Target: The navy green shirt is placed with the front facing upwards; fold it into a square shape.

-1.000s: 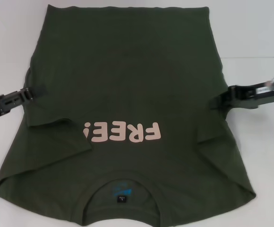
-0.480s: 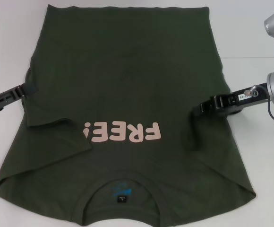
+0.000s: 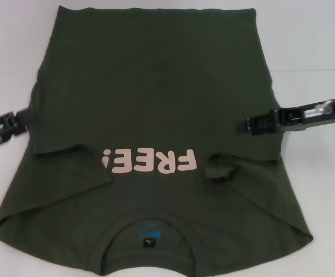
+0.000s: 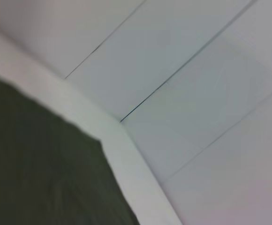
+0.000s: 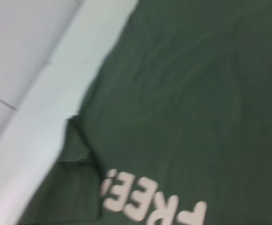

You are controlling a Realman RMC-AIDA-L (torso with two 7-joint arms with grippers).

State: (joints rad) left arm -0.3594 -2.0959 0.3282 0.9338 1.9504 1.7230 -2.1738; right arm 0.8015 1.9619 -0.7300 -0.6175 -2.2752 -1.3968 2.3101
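Both sleeves of the navy green shirt (image 3: 156,115) lie folded inward; body folds remain. Right gripper (image 3: 249,125) and left gripper (image 3: 23,117) flank it; I cannot tell either's fingers.

The navy green shirt (image 3: 150,109) is showing pale pink "FREE!" lettering (image 3: 150,161) across its chest, upside down in the head view; its neck label (image 3: 148,236) is too small to read.

a lab-like room: plain white table (image 3: 312,52), bare white panelled walls (image 4: 183,70).
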